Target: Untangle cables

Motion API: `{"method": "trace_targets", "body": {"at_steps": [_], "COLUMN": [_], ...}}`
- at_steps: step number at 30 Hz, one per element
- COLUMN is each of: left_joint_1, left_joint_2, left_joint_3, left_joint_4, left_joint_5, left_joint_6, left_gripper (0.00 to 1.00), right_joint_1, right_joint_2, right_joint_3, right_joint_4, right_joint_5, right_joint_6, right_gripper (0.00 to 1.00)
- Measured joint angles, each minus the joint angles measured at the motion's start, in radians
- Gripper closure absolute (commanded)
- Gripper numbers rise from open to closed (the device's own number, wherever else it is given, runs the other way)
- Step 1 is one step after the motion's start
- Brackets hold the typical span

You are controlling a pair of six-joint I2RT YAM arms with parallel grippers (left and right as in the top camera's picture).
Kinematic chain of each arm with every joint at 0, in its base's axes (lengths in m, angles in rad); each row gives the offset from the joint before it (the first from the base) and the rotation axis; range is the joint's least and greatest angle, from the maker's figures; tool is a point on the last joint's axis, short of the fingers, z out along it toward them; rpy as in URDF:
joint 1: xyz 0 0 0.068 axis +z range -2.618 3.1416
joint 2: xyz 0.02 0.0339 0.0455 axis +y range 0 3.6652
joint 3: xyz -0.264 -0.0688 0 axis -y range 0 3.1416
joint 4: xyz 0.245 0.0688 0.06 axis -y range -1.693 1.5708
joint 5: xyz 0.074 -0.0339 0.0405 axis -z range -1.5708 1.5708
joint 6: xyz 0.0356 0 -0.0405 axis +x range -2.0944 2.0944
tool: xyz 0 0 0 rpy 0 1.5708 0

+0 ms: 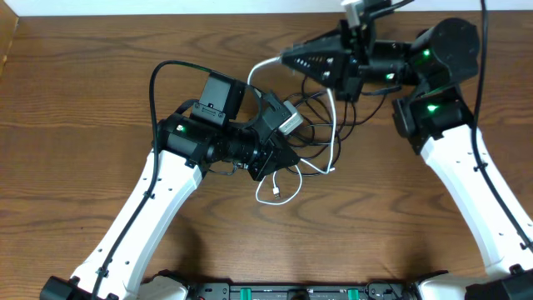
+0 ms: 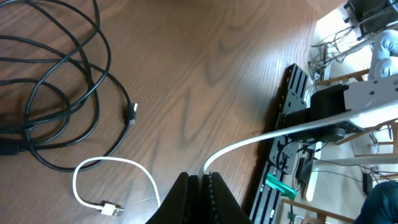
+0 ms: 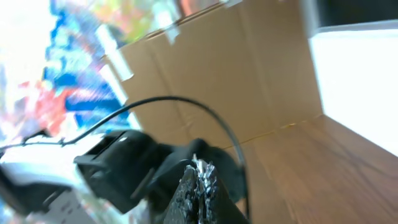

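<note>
Both jaws pressed together: left jaws pinch the white cable (image 1: pixel 333 137), which crosses the black cables (image 1: pixel 316 125) toward the right jaws.

The table (image 1: pixel 100 67) is showing warm brown wood with darker streaked grain. The white cable (image 1: pixel 335 133) is showing plain white along its whole run, ending in a white plug (image 2: pixel 109 206) with a silver tip. Looping around the white cable, the black cables (image 2: pixel 69 102) are showing plain matte black. Left of the white cable, the left arm (image 1: pixel 141 217) is showing a white link and a black wrist, with a green light (image 1: pixel 179 128) glowing on it. Right of the white cable, the right arm (image 1: pixel 475 175) is showing the same white and black, with green lights (image 1: pixel 426 57) glowing. The left gripper (image 2: pixel 200 193) is showing black. The right gripper (image 3: pixel 198 180) is showing black with pale flecks at the tips. The cardboard box (image 3: pixel 249 74) is showing plain tan.
</note>
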Motion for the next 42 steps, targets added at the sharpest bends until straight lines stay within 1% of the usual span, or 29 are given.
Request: {"method": "trace_targets", "body": {"at_steps": [7,11,14,17,18,19,21,22,23,24,26,30,36,42], "left_joint_1": [0.0,0.0,0.009,0.05,0.068,0.088,0.131,0.151,0.167,0.178,0.188,0.196,0.254,0.323], "left_joint_2": [0.0,0.0,0.0,0.0,0.0,0.0,0.0,0.0,0.0,0.0,0.0,0.0,0.0,0.0], "left_joint_3": [0.0,0.0,0.0,0.0,0.001,0.002,0.002,0.002,0.002,0.002,0.002,0.002,0.002,0.005], "left_joint_4": [0.0,0.011,0.077,0.167,0.192,0.211,0.245,0.259,0.269,0.277,0.293,0.383,0.632,0.953], "left_joint_5": [0.003,0.003,0.004,0.006,0.006,0.004,0.003,0.001,-0.002,-0.003,-0.005,-0.007,-0.01,-0.016], "left_joint_6": [-0.004,-0.011,-0.062,-0.146,-0.173,-0.202,-0.262,-0.288,-0.307,-0.325,-0.351,-0.406,-0.571,-0.773], "left_gripper": [0.93,0.92,0.93,0.93,0.92,0.93,0.93,0.92,0.93,0.93,0.93,0.93,0.93,0.93], "right_joint_1": [-0.049,-0.1,-0.153,-0.21,-0.226,-0.239,-0.255,-0.256,-0.255,-0.254,-0.251,-0.251,-0.251,-0.251], "right_joint_2": [0.0,0.0,0.0,0.0,0.0,0.0,0.0,0.0,0.0,0.0,0.0,0.0,0.0,0.0], "right_joint_3": [0.0,0.0,0.0,0.002,0.002,0.002,0.001,0.002,0.002,0.002,0.002,0.002,0.002,0.002], "right_joint_4": [0.002,-0.008,-0.057,-0.175,-0.224,-0.272,-0.391,-0.446,-0.499,-0.552,-0.646,-0.772,-0.857,-0.909], "right_joint_5": [0.084,0.115,0.134,0.146,0.149,0.154,0.167,0.168,0.172,0.175,0.193,0.238,0.27,0.28], "right_joint_6": [0.023,0.024,0.026,0.021,0.016,0.012,-0.009,-0.03,-0.048,-0.068,-0.106,-0.172,-0.237,-0.293], "right_gripper": [0.99,0.99,0.99,0.99,0.91,0.8,0.49,0.31,0.21,0.14,0.09,0.05,0.02,0.01]}}
